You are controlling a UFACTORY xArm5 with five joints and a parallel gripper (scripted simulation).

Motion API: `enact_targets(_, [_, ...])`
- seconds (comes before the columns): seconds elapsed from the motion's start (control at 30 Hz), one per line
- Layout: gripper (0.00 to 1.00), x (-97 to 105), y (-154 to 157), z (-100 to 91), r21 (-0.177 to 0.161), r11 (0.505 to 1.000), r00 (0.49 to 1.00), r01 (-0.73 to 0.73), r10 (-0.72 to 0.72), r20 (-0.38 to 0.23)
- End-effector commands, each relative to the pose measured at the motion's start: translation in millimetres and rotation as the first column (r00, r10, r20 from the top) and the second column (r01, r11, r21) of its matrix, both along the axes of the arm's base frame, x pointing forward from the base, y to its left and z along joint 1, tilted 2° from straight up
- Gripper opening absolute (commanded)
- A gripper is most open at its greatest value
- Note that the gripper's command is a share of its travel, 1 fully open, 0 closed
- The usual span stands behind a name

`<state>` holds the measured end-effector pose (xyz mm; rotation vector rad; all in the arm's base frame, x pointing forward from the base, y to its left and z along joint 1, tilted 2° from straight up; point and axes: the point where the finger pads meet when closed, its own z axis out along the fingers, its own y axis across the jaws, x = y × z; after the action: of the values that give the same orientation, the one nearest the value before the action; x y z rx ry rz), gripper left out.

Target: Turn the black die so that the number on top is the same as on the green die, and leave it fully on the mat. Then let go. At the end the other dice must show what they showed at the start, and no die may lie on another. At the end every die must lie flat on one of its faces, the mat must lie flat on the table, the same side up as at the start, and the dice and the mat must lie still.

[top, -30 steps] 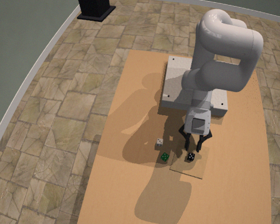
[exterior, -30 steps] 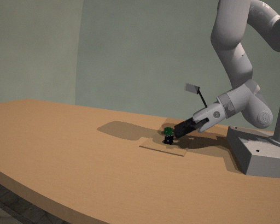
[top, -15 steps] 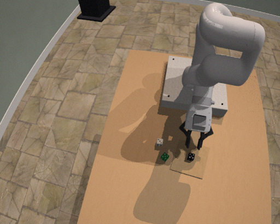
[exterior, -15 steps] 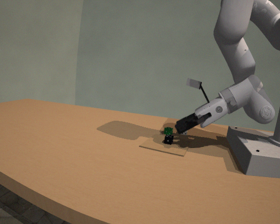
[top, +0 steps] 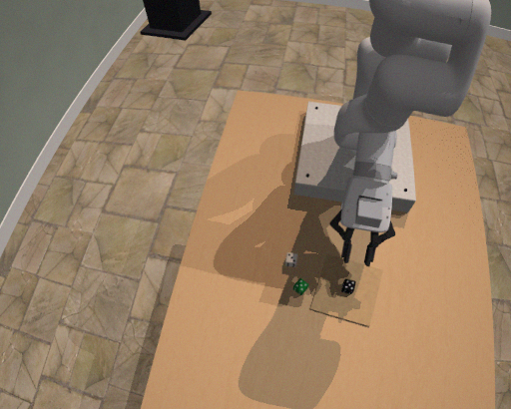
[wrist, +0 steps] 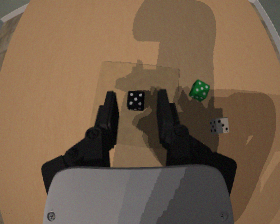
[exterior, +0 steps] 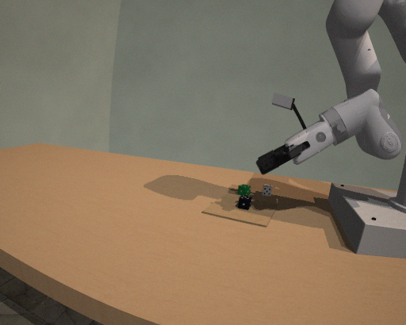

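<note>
The black die (top: 348,286) (exterior: 244,202) (wrist: 136,100) lies flat on the thin tan mat (top: 349,311) (exterior: 238,216) (wrist: 134,75), near its middle. The green die (top: 300,286) (exterior: 244,189) (wrist: 199,90) sits on the table just left of the mat. My gripper (top: 357,260) (exterior: 262,166) (wrist: 137,101) hangs tilted in the air above and behind the black die. Its fingers stand apart with nothing between them. In the wrist view the black die shows between the fingertips but lies well below them. Its top face shows several white pips.
A white die (top: 291,259) (exterior: 267,190) (wrist: 219,126) lies on the table behind the green die, off the mat. The arm's grey base block (top: 319,150) (exterior: 369,226) stands at the back of the table. A black pedestal (top: 175,17) stands on the floor.
</note>
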<state>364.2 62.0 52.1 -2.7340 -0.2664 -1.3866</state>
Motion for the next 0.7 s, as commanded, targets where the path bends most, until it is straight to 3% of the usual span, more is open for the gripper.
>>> enact_targets(0.0, [0.42,0,0,3.1,0.000,1.000,1.000,0.000,0.000,-0.003])
enact_targets(0.33, [0.42,4,0,3.4,-0.008,1.000,0.999,0.000,-0.001,-0.042])
enact_targets(0.67, [0.42,14,2,7.9,-0.028,1.000,0.975,0.009,-0.015,-0.223])
